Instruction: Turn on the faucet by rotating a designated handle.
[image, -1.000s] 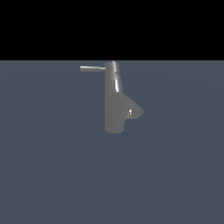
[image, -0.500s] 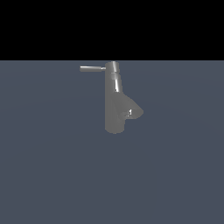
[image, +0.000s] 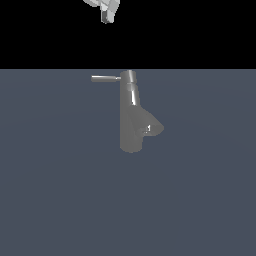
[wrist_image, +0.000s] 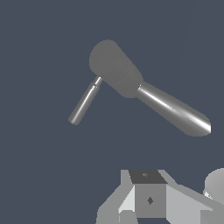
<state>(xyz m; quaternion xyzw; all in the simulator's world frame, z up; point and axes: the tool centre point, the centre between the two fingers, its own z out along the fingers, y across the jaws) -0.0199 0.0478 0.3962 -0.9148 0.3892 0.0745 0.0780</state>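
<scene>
The grey shiny faucet stands upright in the middle of the exterior view, its stubby spout toward that view's right. The handle, a thin straight rod, sticks out of the narrow top cap toward that view's left. My gripper hangs high above the handle, apart from it, with only its lower end in frame. Its fingertips look pressed together with nothing between them. In the wrist view the faucet and the handle lie well beyond my gripper.
A flat dark blue-grey floor spreads around the faucet. A black background fills the upper part of the exterior view.
My gripper's lower end has come into the exterior view at the top edge, above the handle. The faucet and handle have not moved.
</scene>
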